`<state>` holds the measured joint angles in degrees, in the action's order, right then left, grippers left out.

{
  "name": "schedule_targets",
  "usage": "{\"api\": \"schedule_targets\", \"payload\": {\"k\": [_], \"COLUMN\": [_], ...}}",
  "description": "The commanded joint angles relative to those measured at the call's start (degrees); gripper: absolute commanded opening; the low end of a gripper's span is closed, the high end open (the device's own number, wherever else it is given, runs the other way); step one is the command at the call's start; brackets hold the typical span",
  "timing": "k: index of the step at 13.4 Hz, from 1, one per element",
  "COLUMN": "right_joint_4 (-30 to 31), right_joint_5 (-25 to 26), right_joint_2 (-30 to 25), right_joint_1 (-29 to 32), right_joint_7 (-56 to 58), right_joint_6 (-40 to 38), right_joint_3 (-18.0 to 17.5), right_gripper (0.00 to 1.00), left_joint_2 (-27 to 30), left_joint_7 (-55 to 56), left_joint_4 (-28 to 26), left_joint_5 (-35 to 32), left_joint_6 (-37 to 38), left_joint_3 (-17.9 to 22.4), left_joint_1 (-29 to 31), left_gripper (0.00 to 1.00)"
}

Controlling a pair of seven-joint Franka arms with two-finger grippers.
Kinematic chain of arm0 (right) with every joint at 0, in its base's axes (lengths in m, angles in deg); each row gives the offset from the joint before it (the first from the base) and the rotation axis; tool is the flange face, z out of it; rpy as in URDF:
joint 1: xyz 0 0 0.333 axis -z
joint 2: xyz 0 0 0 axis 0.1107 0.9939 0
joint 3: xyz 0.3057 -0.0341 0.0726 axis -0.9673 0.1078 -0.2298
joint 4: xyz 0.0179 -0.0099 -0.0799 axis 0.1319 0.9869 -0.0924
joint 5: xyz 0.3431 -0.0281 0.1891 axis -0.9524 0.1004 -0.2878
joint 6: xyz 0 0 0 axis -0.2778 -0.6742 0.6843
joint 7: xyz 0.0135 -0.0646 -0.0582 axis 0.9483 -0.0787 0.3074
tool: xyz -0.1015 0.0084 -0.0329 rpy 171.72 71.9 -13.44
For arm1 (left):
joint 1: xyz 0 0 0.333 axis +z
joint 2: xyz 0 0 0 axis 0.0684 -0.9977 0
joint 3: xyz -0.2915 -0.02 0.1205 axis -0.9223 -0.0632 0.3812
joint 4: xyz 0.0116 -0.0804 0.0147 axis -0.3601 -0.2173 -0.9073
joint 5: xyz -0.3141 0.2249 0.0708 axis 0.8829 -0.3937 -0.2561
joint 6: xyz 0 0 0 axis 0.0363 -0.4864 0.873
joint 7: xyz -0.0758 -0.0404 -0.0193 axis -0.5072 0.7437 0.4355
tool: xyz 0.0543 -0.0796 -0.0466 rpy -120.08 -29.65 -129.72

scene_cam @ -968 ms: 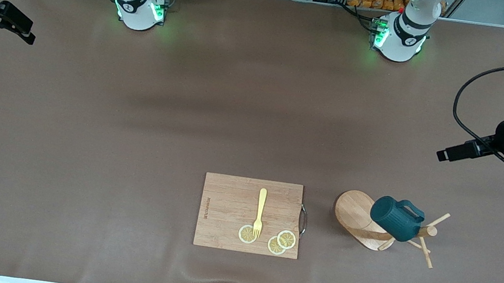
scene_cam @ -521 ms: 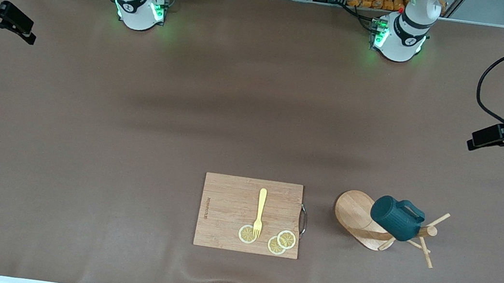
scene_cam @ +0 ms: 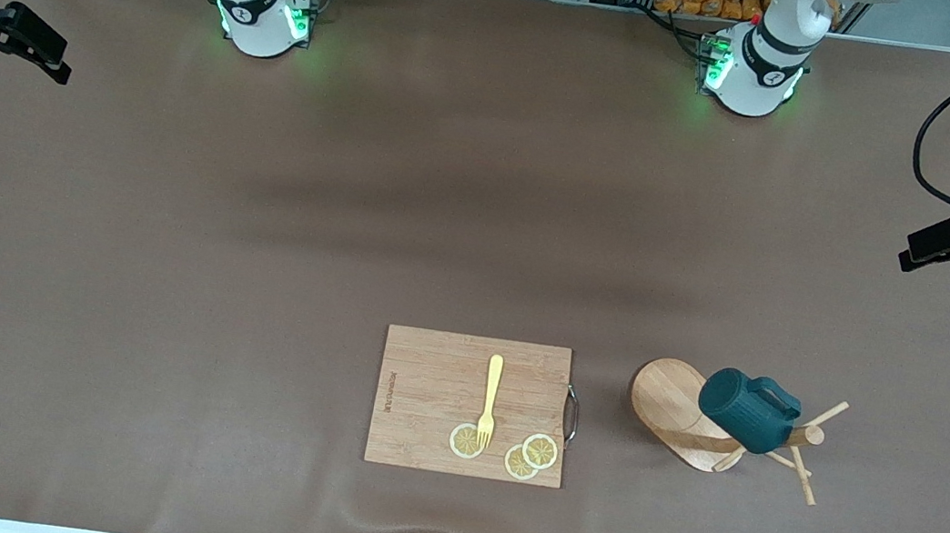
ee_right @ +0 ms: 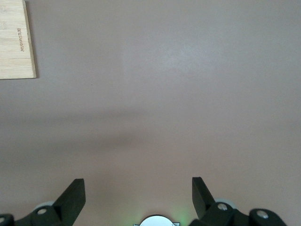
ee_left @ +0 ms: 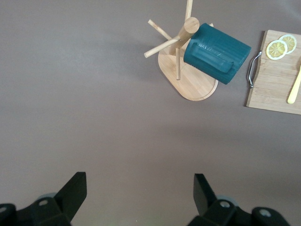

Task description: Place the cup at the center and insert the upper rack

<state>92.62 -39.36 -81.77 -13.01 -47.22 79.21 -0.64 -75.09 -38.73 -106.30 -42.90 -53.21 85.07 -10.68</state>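
The dark teal cup (scene_cam: 744, 421) hangs on a peg of the wooden upper rack (scene_cam: 668, 402), which stands on its oval base toward the left arm's end of the table. In the left wrist view the cup (ee_left: 216, 52) sits against the rack's post (ee_left: 189, 26), well away from the fingers. My left gripper (scene_cam: 922, 252) hovers open and empty over the bare mat at the table's edge, far from the rack. It also shows as the left gripper (ee_left: 139, 193) over plain mat. My right gripper (scene_cam: 52, 60) waits open and empty at the right arm's end, seen again as the right gripper (ee_right: 138, 195).
A rectangular wooden cutting board (scene_cam: 431, 389) lies beside the rack, toward the table's middle and near the front camera. On it rest a yellow fork (scene_cam: 490, 402) and lemon slices (scene_cam: 531, 456). A corner of the board (ee_right: 16, 42) shows in the right wrist view.
My left gripper has drawn back toward the table's edge at the left arm's end, still open. The cup, rack, board and right arm have not moved.
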Motion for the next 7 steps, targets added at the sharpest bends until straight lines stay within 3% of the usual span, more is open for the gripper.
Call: {"api": "schedule_targets", "payload": {"k": [1, 3, 7], "right_joint_4": [-0.21, -0.21, -0.3], "right_joint_5": [0.53, 0.61, 0.61], "right_joint_2": [-0.14, -0.14, -0.14], "right_joint_1": [-0.73, -0.64, -0.73], "right_joint_7": [-0.38, -0.38, -0.64], "right_joint_6": [-0.13, -0.22, -0.04], "right_joint_3": [0.29, 0.29, 0.29], "right_gripper": [1.0, 1.0, 1.0], "left_joint_2": [2.13, 2.66, 4.32], "left_joint_7": [-1.0, -1.0, -0.92], "left_joint_4": [-1.62, -1.79, -3.54], "left_joint_5": [1.31, 1.4, 1.23], "left_joint_6": [-0.66, -0.66, -1.0], "left_joint_3": [2.54, 5.97, 6.07], "left_joint_1": [-2.81, -5.72, -5.64], "left_gripper": [1.0, 1.0, 1.0]}}
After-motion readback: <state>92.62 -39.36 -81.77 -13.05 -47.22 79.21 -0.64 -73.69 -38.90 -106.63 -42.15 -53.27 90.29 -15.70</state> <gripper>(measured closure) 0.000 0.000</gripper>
